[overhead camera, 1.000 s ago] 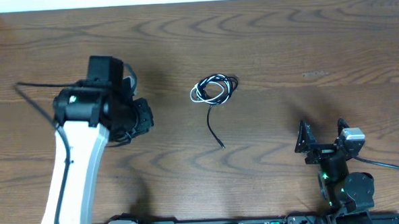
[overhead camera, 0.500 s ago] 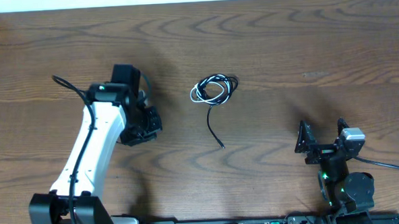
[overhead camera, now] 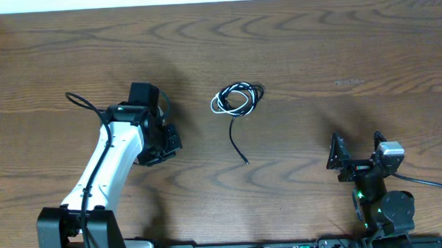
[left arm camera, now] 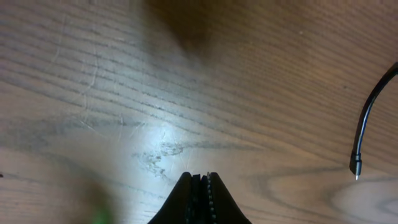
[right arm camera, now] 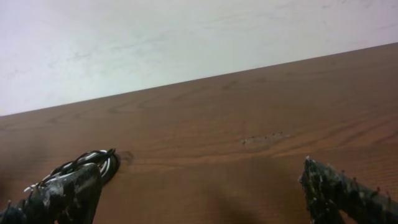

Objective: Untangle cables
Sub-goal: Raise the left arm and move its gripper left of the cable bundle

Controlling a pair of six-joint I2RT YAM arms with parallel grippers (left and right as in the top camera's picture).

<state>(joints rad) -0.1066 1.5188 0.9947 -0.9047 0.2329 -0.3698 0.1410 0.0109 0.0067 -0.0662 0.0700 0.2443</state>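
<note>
The cables (overhead camera: 237, 98) lie as 1 coiled black-and-white bundle on the surface (overhead camera: 315, 45), with 1 black tail (overhead camera: 236, 140) trailing off. The left fingers (left arm camera: 184, 200) are pressed together, empty, well left of the bundle. The right fingers (overhead camera: 335, 150) stand spread wide, empty, well right of it.

I see thin black cords (overhead camera: 247, 89) and one thin white cord (overhead camera: 219, 103) looped together, flat on the bench (overhead camera: 352, 43); one black tail (overhead camera: 235, 138) strays toward six o'clock.

Even light from above, glare patch on table (left arm camera: 155, 134) just ahead of left gripper (left arm camera: 200, 179), dark shadow beyond it, fingers (right arm camera: 59, 193) of right gripper (right arm camera: 200, 168) out of focus.
</note>
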